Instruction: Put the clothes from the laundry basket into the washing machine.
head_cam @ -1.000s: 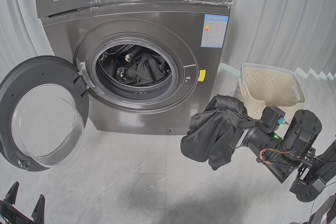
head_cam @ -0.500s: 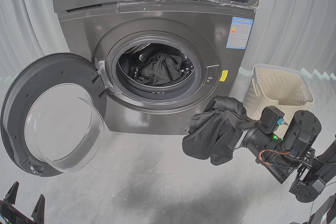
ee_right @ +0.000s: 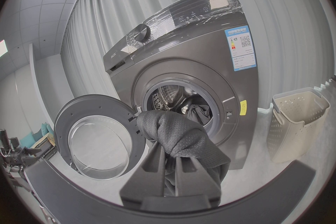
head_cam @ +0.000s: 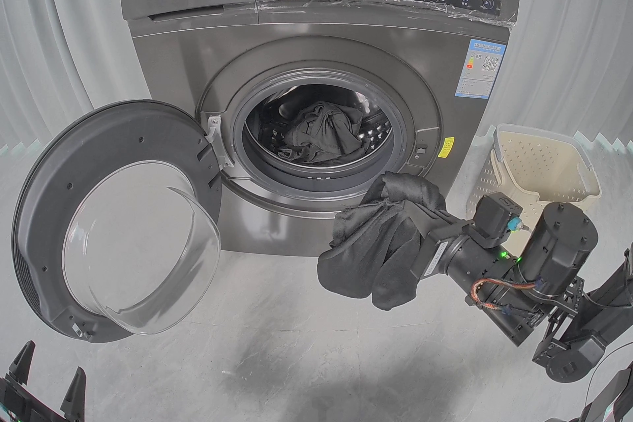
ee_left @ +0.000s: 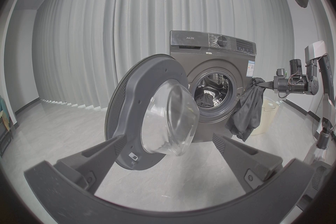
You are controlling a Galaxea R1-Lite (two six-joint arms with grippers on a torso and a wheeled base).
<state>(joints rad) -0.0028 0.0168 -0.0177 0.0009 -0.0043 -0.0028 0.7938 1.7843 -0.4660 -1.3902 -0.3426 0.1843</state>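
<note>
Clamping dark garment, right claw hangs before washing machine; left claw apart.

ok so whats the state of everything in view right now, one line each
washing machine door: swung wide open
drum clothing: dark piece lying inside the drum
right gripper: shut on dark garment
dark garment: hanging in the air before the machine, outside the drum
left gripper: open, empty
laundry basket: upright, no clothes visible inside
</note>
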